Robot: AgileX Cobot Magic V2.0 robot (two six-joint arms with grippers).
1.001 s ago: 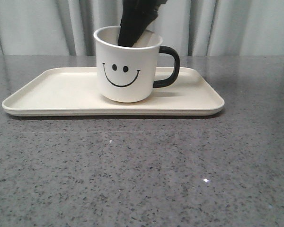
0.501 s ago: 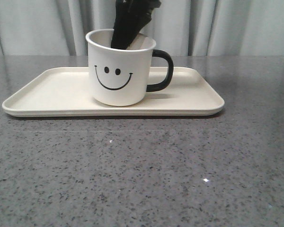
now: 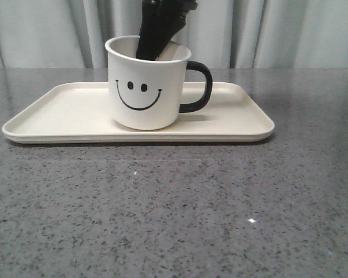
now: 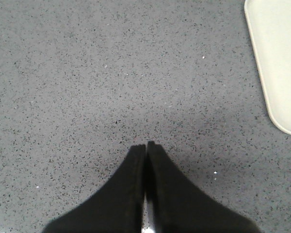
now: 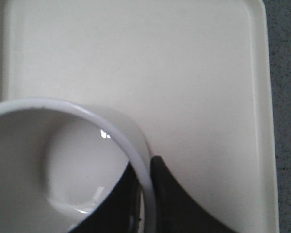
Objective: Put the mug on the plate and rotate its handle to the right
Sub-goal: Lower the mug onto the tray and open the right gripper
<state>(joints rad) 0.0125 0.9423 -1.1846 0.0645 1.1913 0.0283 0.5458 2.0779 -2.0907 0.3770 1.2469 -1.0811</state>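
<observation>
One grey speckled stone table [image 3: 174,208] carries the cream rectangular plate [image 3: 58,110]. The white smiley-face mug [image 3: 145,87] is seated on it, black loop handle [image 3: 200,87] directed right. Its rim is pinched by the right end effector [image 5: 144,179]; the left end effector [image 4: 146,150] is pressed together over the table.

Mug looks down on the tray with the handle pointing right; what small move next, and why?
Probably open the right claw and lift clear. The white smiley-face mug sits upright on the cream rectangular tray, its black loop handle already points right, and the claw grips the rim, one finger inside.
</observation>
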